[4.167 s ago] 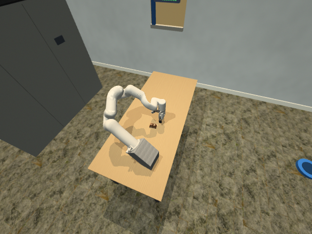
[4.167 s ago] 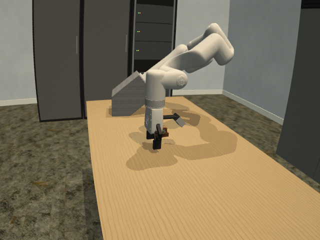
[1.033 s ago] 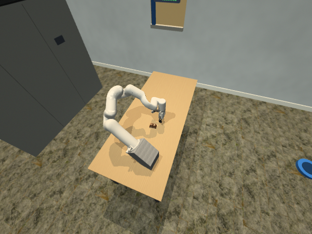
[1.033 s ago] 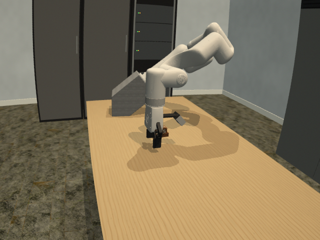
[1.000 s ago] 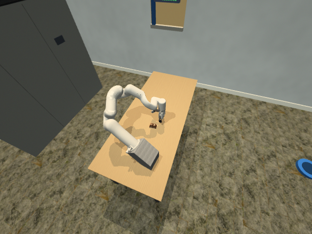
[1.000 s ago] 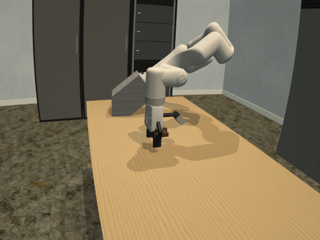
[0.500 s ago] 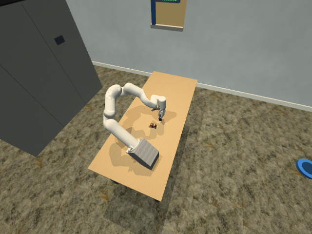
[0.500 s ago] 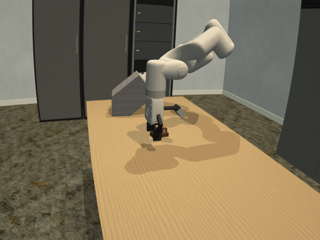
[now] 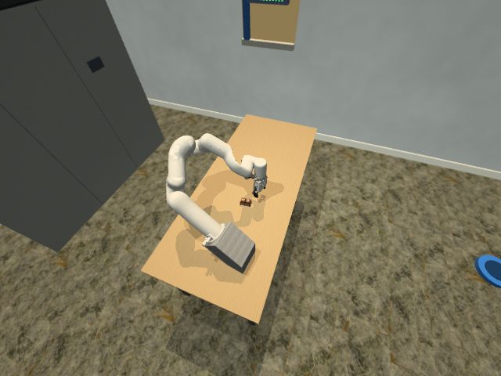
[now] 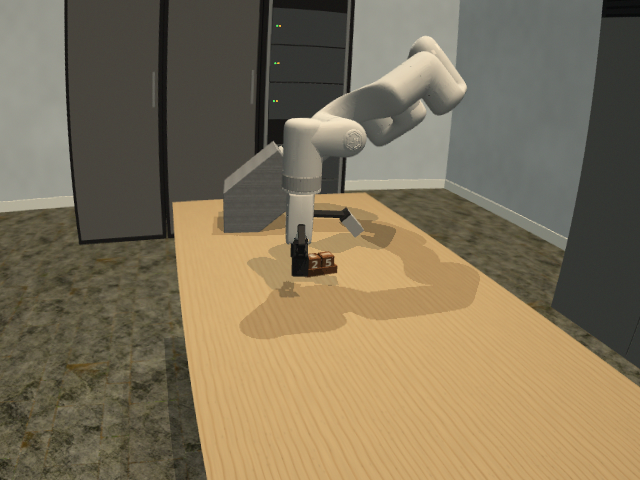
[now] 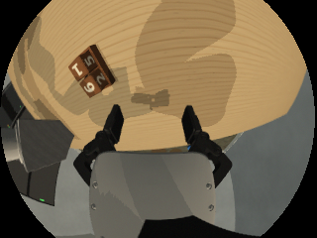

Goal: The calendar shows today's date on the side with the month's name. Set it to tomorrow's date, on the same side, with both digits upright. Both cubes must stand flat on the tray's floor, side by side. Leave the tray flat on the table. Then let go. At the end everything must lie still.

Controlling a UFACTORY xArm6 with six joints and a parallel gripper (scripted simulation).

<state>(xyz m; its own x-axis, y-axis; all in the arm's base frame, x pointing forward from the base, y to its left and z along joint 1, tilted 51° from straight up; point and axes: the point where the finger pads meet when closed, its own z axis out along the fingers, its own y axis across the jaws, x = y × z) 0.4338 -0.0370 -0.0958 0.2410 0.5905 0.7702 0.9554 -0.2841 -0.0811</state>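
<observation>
A small brown calendar tray (image 10: 321, 268) stands on the wooden table with two brown cubes in it, side by side. In the exterior view the left cube (image 10: 314, 262) shows a 2 and the right cube (image 10: 326, 260) shows a 5. The tray also shows in the wrist view (image 11: 91, 71), where the cubes' tops read 1 and 6, with 5 and 2 on the other row. It is tiny in the top view (image 9: 245, 201). My gripper (image 11: 153, 112) is open and empty, hanging above the table beside the tray. It shows in the exterior view (image 10: 298, 266) just left of the tray.
The arm's grey base block (image 9: 233, 245) stands on the table near one end. Dark cabinets (image 10: 160, 113) and a server rack (image 10: 307, 62) stand behind the table. A blue dish (image 9: 490, 270) lies on the floor far off.
</observation>
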